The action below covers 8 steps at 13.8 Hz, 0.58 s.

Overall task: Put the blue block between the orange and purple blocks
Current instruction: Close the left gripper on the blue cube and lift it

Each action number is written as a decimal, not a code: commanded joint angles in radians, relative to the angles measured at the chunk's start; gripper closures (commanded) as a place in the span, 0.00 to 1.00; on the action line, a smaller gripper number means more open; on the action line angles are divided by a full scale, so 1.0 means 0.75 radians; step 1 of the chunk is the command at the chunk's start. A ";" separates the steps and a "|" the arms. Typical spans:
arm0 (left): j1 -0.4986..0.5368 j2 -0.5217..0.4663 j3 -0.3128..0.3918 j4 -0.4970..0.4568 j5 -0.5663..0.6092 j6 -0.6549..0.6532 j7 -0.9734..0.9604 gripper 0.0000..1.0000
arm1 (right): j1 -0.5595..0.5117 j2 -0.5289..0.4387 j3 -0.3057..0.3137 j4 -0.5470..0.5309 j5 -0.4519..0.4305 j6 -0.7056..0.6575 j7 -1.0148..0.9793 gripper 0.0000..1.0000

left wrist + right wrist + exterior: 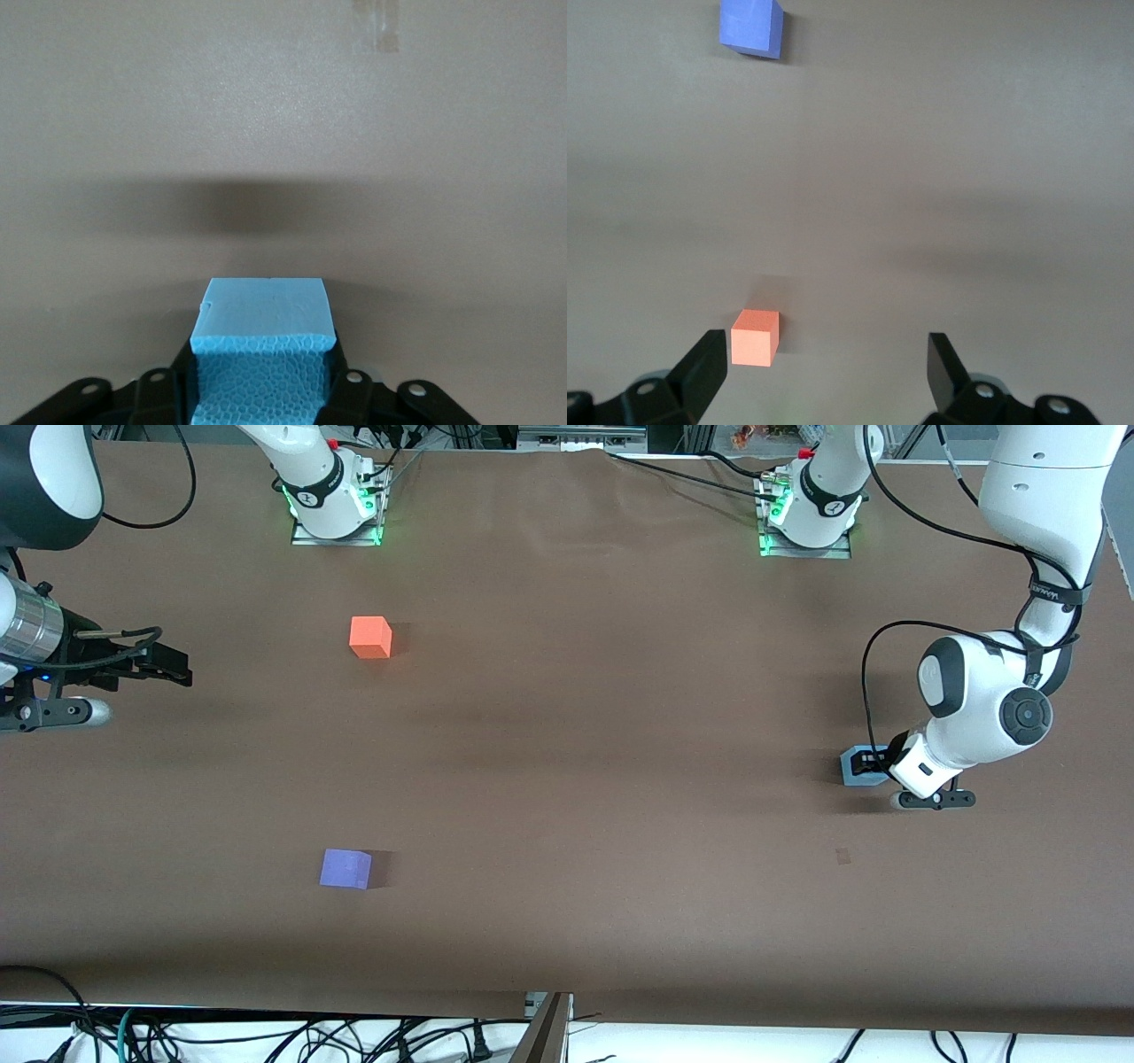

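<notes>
Left tool (873, 766) clamped on blue block (263, 341) at the left arm's end of the surface (620, 691), well apart from orange block (370, 638) and purple block (345, 868). Right tool (828, 367) wide, empty, waiting. Risk: foam slips on lift, or the long carry bumps a cube.

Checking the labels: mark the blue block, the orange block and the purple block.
blue block (266, 305), left wrist view, its top face between the fingers.
orange block (369, 637), front view, middle of the cube.
purple block (345, 868), front view, middle of the cube.
</notes>
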 commanded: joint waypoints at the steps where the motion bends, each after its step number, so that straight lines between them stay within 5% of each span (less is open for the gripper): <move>1: -0.002 -0.062 -0.060 0.068 -0.019 -0.154 0.014 1.00 | -0.012 0.006 0.001 0.021 0.013 -0.009 -0.016 0.00; 3: -0.004 -0.091 -0.180 0.181 -0.031 -0.369 -0.065 1.00 | -0.012 0.012 0.001 0.021 0.013 -0.007 -0.021 0.00; 5: -0.037 -0.063 -0.293 0.283 -0.029 -0.405 -0.253 1.00 | -0.012 0.014 -0.001 0.021 0.015 -0.007 -0.023 0.00; 8: -0.263 0.096 -0.330 0.520 -0.031 -0.401 -0.417 1.00 | -0.012 0.022 0.001 0.023 0.017 -0.005 -0.023 0.00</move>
